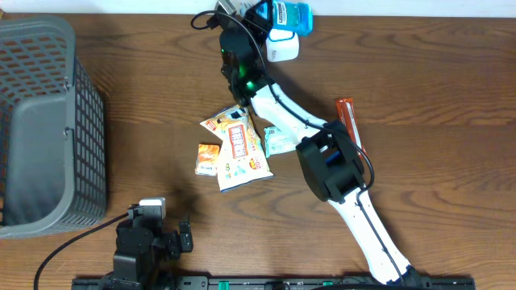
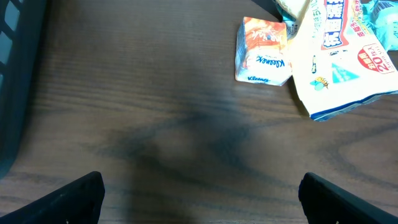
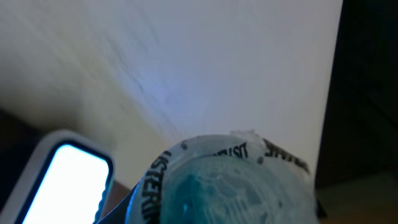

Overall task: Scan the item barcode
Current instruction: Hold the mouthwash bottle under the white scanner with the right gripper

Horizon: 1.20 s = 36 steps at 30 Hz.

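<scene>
At the far edge of the table (image 1: 435,72), the right gripper (image 1: 264,16) pinches a blue mouthwash bottle (image 1: 292,16) and holds it on its side, just beyond a white device (image 1: 282,50) that I take for the scanner. Bottle and device are close together; I can't tell whether they touch.

Right wrist view: the bottle's rounded end fills the lower frame, brand lettering readable round its rim. The device's lit window shows low on the left, beside the bottle. No barcode visible in any view, so I can't tell whether the label faces the window.

Near edge, left side: the left gripper (image 2: 202,205) hangs over bare wood, fingers spread wide, nothing between them.

Mid-table, not in hand: a cluster of snack packets (image 1: 240,149), a small tissue pack (image 1: 208,159) just beside them, and an orange bar (image 1: 347,117) off to the right, partly under the arm. A grey basket (image 1: 85,113) stands at the left edge; it looks empty.

Judgement: picking up the item looks done and it is at the scanner. What's left is the read itself, probably by turning the bottle until the code faces the window, then setting it aside. The other goods look unscanned.
</scene>
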{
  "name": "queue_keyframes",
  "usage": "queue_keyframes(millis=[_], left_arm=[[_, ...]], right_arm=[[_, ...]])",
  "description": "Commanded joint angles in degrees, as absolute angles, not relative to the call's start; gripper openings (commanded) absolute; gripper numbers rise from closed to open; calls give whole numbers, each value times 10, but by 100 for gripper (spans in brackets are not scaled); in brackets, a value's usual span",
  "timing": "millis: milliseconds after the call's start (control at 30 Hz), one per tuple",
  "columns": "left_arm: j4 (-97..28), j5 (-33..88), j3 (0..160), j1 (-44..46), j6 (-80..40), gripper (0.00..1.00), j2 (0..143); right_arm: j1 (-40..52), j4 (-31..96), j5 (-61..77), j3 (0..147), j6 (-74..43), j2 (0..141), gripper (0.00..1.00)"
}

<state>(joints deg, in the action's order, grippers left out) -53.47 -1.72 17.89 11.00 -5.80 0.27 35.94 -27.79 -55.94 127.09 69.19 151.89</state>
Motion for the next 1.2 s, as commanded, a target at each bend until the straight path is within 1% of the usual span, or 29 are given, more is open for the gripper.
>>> queue_keyframes(millis=[0, 433, 600, 833, 1167], left_arm=[[-538, -22, 180, 112, -59, 100, 2], [-538, -22, 180, 112, -59, 100, 2], [-538, -22, 180, 112, -59, 100, 2], [-538, -22, 180, 112, -59, 100, 2], [-540, -22, 180, 112, -59, 100, 2]], right_arm=[[349, -285, -497, 1297, 677, 1520, 1], [323, -283, -442, 1298, 616, 1528, 1], [322, -288, -434, 1325, 650, 1576, 1], [325, -289, -455, 1461, 720, 1692, 1], [323, -287, -466, 1477, 742, 1702, 1]])
